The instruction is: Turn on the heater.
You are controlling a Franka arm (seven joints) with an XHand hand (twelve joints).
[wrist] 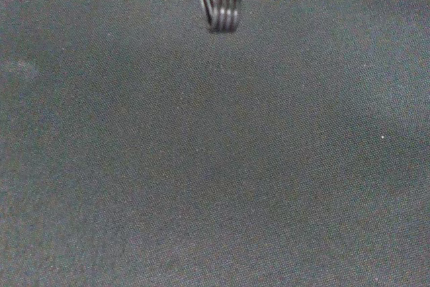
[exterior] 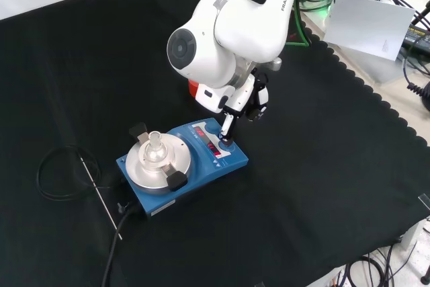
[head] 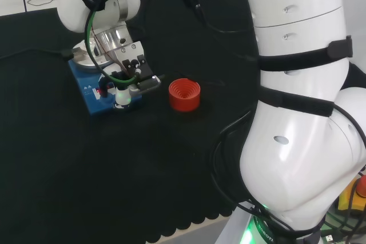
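The blue heater (exterior: 185, 169) is seen on the black-clothed desk (exterior: 322, 186), left of centre in the front view, with a round metal plate (exterior: 156, 159) on top. The robot hand (exterior: 236, 109) is held just above its front panel, one finger (exterior: 227, 127) stretched down onto the controls; the other fingers cannot be made out. A red ribbed ring (head: 184, 95) is placed just beside the heater.

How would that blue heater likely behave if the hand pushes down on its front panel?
The blue heater looks broad, low and flat-based, so it probably won't tip. On the black cloth it likely resists sliding. Its metal plate suggests it is fairly heavy for its size, so it should hardly shift under the hand.
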